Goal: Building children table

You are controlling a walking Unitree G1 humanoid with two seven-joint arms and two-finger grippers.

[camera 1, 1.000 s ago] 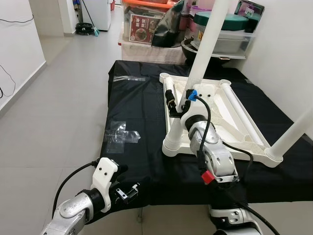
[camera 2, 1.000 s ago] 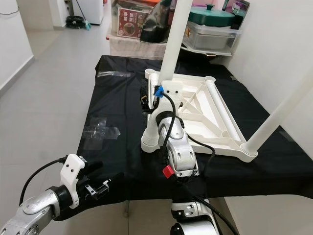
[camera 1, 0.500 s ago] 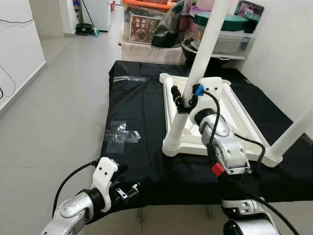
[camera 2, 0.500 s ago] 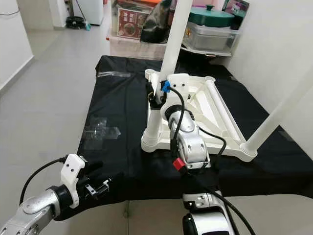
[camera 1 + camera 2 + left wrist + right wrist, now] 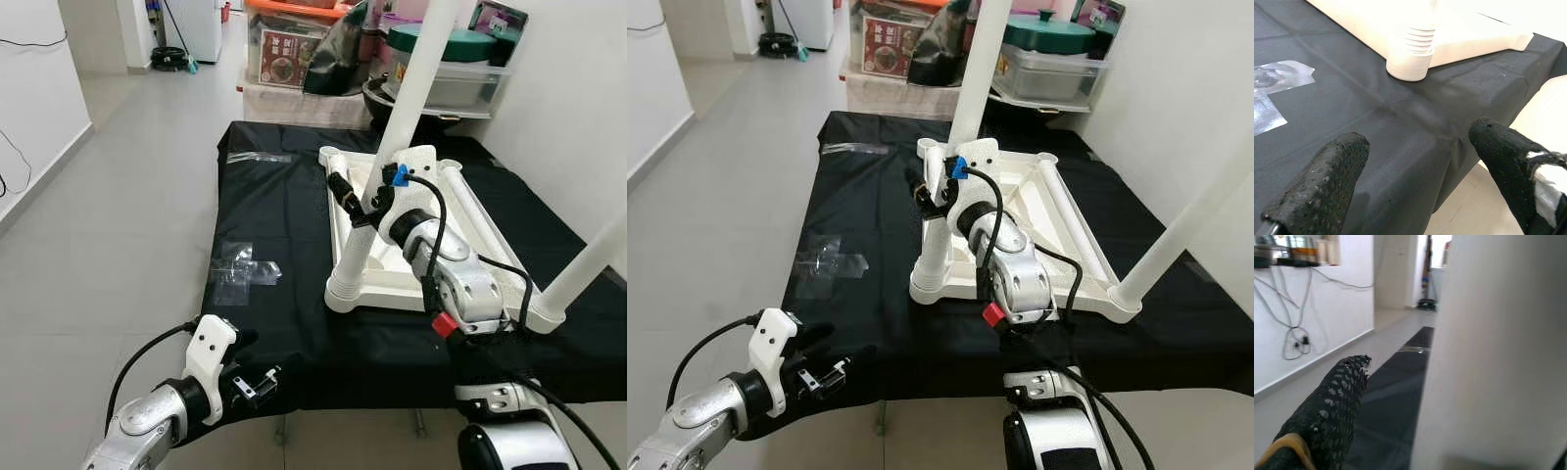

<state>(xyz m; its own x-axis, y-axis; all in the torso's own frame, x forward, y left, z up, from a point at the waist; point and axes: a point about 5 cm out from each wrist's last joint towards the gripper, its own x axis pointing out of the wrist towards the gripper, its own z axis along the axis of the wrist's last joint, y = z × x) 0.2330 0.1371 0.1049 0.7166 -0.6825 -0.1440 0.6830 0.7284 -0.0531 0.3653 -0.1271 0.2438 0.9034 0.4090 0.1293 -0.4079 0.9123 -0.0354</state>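
Right gripper [image 5: 355,204] has shifted up the table leg [image 5: 364,243], fingers open around it as it stands in the upturned tabletop [image 5: 470,245] on the counter [image 5: 284,215]. Left gripper [image 5: 1415,161] idles, fingers apart.

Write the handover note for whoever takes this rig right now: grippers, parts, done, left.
Right gripper: at the near-left white plastic table leg, jaws around it.
Left gripper: idle over the near edge of the black cloth, jaws open, holding nothing.
White plastic children's tabletop lies upside down on the cloth; a second white leg stands in its near-right corner.
Done: two legs stand in their sockets, though how firmly they are seated can't be judged.
Left: far corner sockets have no legs; then turn the table upright.
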